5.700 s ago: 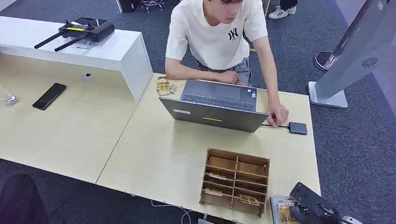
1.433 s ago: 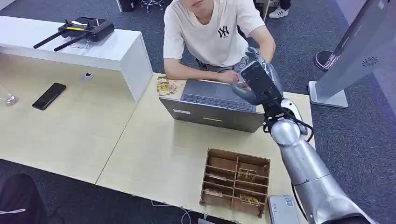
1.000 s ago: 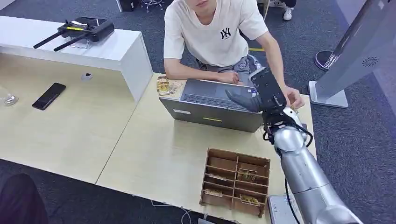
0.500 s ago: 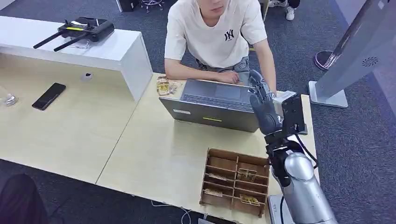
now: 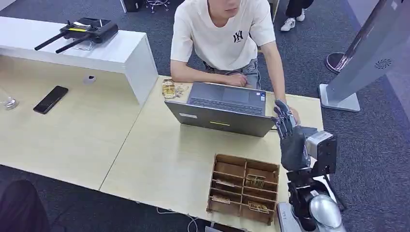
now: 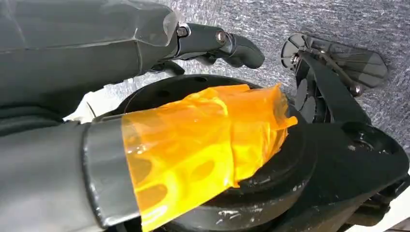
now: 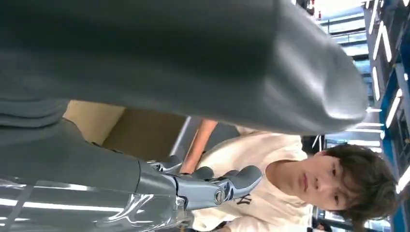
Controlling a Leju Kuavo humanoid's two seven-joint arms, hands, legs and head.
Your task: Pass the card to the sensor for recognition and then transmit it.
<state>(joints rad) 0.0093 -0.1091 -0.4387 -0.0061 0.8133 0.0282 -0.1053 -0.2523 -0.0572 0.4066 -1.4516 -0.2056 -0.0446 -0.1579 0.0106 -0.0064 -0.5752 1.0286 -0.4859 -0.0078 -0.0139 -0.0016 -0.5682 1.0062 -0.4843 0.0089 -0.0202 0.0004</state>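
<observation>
The robot's grey right hand [image 5: 288, 137], lower right, is open and holds nothing; the card cannot be seen near the person's hand [image 5: 293, 115]

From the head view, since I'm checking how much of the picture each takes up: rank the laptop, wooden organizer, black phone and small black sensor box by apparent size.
1. Laptop
2. Wooden organizer
3. Black phone

Sensor box: hidden behind the right hand, so unranked.
</observation>
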